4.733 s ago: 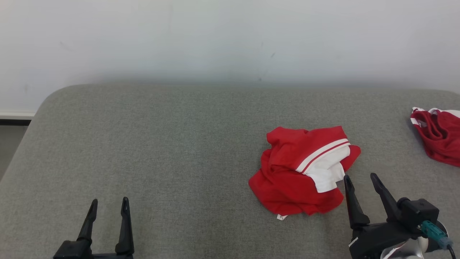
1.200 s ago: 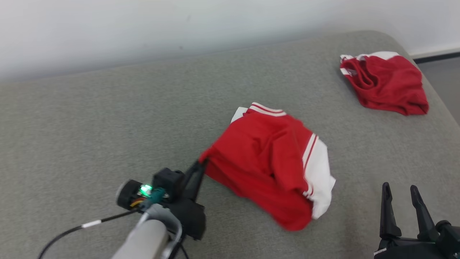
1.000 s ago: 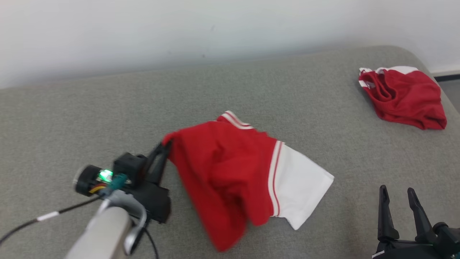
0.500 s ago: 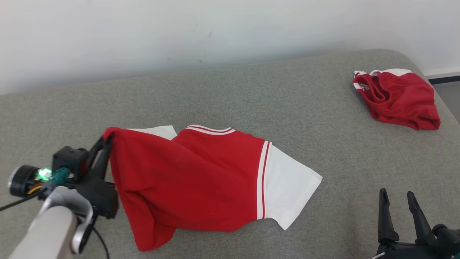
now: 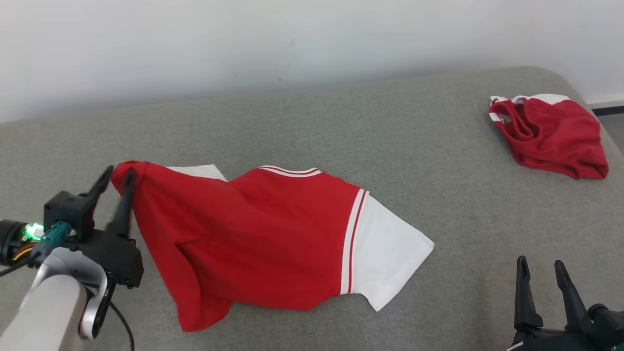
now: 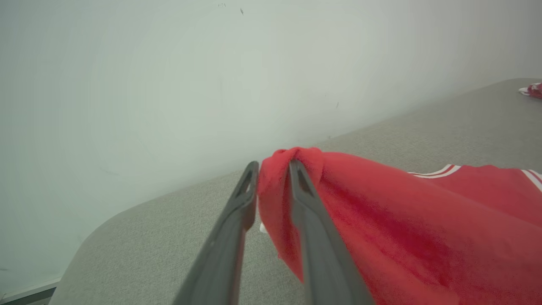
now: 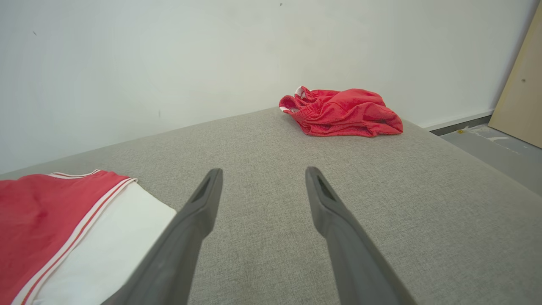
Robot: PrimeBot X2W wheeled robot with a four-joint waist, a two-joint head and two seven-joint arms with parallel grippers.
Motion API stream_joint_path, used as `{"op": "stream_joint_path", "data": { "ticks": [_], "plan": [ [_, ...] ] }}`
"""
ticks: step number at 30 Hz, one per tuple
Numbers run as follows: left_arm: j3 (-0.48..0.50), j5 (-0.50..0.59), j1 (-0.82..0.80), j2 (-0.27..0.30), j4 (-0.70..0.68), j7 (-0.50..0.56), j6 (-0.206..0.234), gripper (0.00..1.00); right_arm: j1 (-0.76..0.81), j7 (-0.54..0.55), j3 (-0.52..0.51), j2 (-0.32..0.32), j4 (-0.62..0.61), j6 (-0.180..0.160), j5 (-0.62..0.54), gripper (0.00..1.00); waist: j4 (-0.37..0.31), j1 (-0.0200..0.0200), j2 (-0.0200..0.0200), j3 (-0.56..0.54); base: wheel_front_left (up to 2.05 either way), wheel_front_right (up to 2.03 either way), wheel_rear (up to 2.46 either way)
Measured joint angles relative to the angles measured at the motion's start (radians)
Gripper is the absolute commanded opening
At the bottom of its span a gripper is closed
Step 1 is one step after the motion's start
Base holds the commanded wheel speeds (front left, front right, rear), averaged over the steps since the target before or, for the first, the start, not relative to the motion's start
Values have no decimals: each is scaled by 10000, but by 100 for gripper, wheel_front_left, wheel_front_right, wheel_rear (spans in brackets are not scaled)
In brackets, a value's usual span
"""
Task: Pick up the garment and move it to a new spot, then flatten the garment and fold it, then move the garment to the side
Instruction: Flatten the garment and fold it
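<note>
The garment [image 5: 253, 234], a red shirt with white sleeves and striped trim, lies spread on the grey cushion [image 5: 302, 122], one corner lifted at its left end. My left gripper [image 5: 117, 170] is at that corner with its fingers slightly parted. In the left wrist view the red fold [image 6: 402, 237] still sits in the gap of the left gripper [image 6: 274, 165] and drapes over one finger. My right gripper [image 5: 540, 262] stands open at the lower right, clear of the white sleeve. The right wrist view shows the right gripper [image 7: 263, 171] open above bare cushion, the garment [image 7: 42, 220] to its left.
A second red and white garment [image 5: 548, 134] lies crumpled at the cushion's far right corner, also in the right wrist view [image 7: 343, 112]. A white wall runs along the back. Floor [image 7: 487, 148] and a leaning board [image 7: 521, 84] lie beyond the right edge.
My left gripper dragged the garment leftward and spread it out, then its fingers parted from shut. The right gripper stayed open. The camera turned too.
</note>
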Motion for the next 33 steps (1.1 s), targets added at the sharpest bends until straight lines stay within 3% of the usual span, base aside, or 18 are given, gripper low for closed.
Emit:
{"op": "stream_joint_path", "data": {
  "ticks": [9, 20, 27, 33],
  "plan": [
    [395, -360, 468, -221, -309, -861, 412, 100, 23, 15, -8, -12, 12, 0, -58, 100, 617, 0, 0, -208, 0, 0, 0],
    [1398, -169, 2484, -821, -2222, -1469, 1323, 100, 259, 163, -13, -54, -130, 0, -69, 100, 1480, 0, 0, -565, 0, 0, 0],
    [2247, 535, 3879, -1655, -3398, -1496, 1430, 100, 375, 224, 46, -82, -215, 0, -67, 100, 1773, -1, -1, -668, 0, 0, 0],
    [2826, 922, 4692, -2443, -3530, -1496, 991, 100, 349, 280, 238, -151, -176, 0, -52, 100, 1869, 1, -1, -581, 0, 0, 0]
  ]
}}
